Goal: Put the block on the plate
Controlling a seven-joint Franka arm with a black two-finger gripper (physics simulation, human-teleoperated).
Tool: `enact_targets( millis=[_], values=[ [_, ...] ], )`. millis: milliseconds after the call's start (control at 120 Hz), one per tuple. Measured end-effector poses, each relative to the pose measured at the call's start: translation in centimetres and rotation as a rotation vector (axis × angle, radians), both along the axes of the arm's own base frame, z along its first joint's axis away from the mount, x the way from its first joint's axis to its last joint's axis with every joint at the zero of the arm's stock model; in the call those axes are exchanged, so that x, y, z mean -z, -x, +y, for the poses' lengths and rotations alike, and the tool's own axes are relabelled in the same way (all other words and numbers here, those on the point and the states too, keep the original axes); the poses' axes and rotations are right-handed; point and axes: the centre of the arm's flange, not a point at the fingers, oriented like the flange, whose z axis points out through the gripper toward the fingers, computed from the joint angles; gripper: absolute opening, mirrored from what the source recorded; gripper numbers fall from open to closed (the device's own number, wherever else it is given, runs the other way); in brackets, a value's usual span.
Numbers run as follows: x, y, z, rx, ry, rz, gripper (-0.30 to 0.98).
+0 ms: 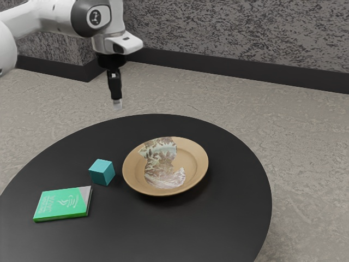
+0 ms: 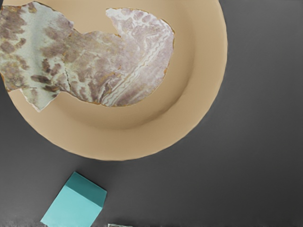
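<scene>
Picking and placing both remain: teal cubic block (image 1: pixel 102 172) is on round black desk (image 1: pixel 218 224), near tan patterned plate (image 1: pixel 192 173). Black hand (image 1: pixel 117 103) (open or closed, I cannot tell) is above.

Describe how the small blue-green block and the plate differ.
The block is a blue-green cube, while the plate is tan, round and much wider. The block's faces are plain; the plate has a patchy, marbled pattern over part of it. Both rest on the black table, with a gap between them.

Green book (image 1: pixel 62 203) on black table (image 1: pixel 218 218).
</scene>
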Motion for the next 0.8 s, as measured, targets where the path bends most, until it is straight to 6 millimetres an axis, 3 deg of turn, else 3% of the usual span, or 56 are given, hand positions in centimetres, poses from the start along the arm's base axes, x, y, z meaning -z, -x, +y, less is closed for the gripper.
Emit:
enact_targets(
  millis=[225,500,600,683,800],
  values=[
    [1.1,-0.3,-0.5,0.003,-0.016,-0.001,0.68],
    [2.0,-0.4,1.0,-0.036,-0.021,0.007,0.69],
    [3.5,-0.3,3.2,-0.060,-0.014,0.032,0.69],
    [5.8,-0.1,5.5,-0.071,-0.002,0.057,0.69],
    [9.2,0.7,6.9,-0.043,0.018,0.086,0.69]
  ],
)
